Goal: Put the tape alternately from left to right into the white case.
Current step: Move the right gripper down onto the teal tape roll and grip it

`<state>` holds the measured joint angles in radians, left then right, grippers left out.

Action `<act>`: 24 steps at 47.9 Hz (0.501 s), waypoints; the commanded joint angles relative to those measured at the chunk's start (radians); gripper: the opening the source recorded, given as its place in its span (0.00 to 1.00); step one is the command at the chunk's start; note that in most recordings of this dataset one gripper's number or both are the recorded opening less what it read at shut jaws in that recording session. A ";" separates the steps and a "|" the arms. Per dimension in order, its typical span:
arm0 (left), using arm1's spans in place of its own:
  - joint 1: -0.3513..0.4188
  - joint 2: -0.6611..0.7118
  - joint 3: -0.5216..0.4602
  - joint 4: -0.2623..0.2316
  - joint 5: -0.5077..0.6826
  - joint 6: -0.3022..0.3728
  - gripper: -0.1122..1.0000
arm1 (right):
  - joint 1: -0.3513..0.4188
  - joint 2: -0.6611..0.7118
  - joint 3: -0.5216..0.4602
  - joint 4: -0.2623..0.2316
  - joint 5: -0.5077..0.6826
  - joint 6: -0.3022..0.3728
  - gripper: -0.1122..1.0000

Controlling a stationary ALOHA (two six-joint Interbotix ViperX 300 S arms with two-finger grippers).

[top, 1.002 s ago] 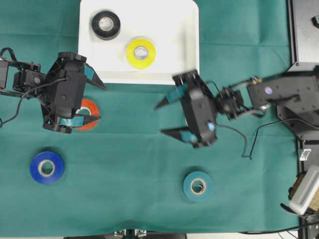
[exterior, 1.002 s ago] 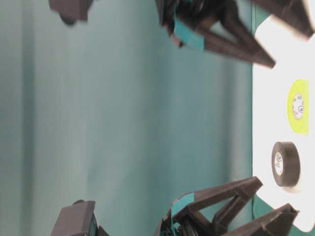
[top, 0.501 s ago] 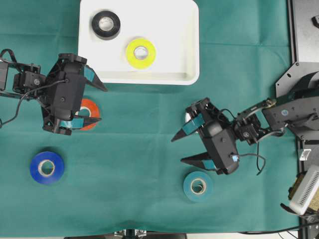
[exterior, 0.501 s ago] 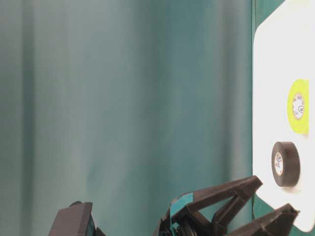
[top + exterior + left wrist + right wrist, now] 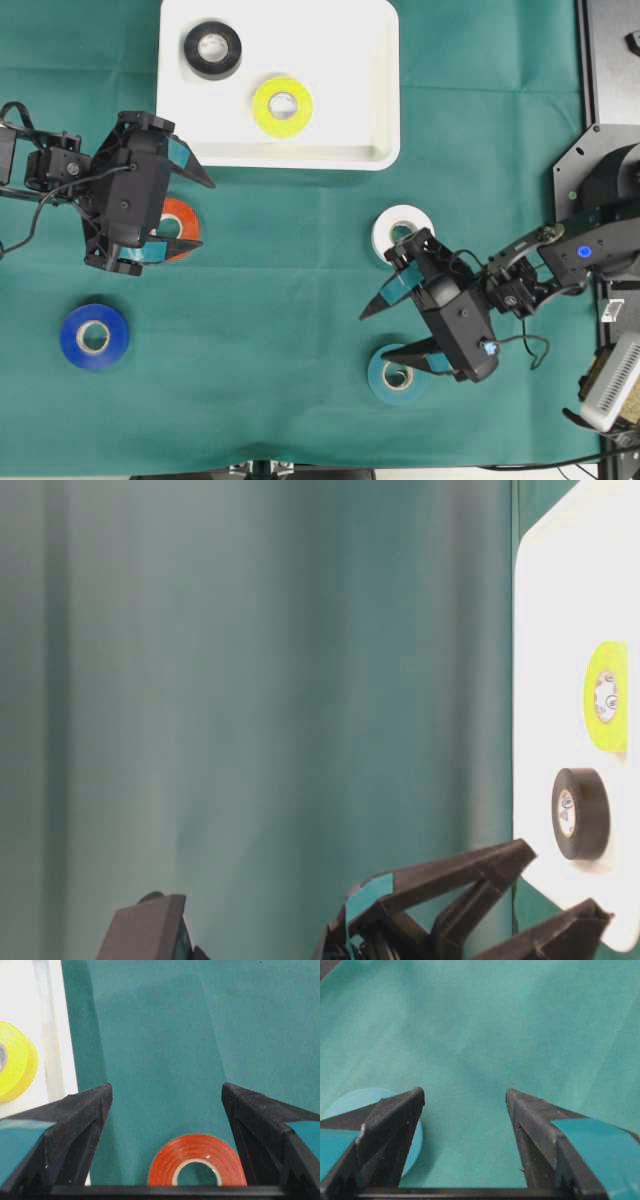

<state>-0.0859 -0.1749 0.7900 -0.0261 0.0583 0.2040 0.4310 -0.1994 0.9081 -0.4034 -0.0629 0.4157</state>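
The white case (image 5: 380, 100) lies at the top centre with a black roll (image 5: 212, 49) and a yellow roll (image 5: 282, 105) of tape in it. My left gripper (image 5: 205, 210) hangs open over the red roll (image 5: 180, 222), which shows low between its fingers in the left wrist view (image 5: 197, 1160), untouched. My right gripper (image 5: 372, 335) is open and empty beside the teal roll (image 5: 395, 375); that roll (image 5: 350, 1102) sits partly behind its left finger. A white roll (image 5: 400, 228) and a blue roll (image 5: 94, 337) lie on the cloth.
A green cloth (image 5: 280, 300) covers the table. Black equipment (image 5: 610, 60) and the right arm's base stand along the right edge. The case's long rim (image 5: 55, 1060) runs just beyond my left gripper.
My right arm has swung down from beside the case to the teal roll, uncovering the white roll. The left arm has stayed put, open over the red roll.
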 commanded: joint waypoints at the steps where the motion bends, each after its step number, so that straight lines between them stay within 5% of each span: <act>1: -0.005 -0.012 -0.014 -0.002 -0.006 0.000 0.82 | 0.012 -0.018 -0.005 0.002 -0.005 0.009 0.73; 24: -0.003 -0.012 -0.009 -0.002 -0.008 -0.002 0.82 | 0.035 0.074 -0.006 0.003 -0.003 0.021 0.73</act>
<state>-0.0859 -0.1733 0.7885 -0.0261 0.0598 0.2040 0.4571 -0.1365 0.9204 -0.4034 -0.0629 0.4310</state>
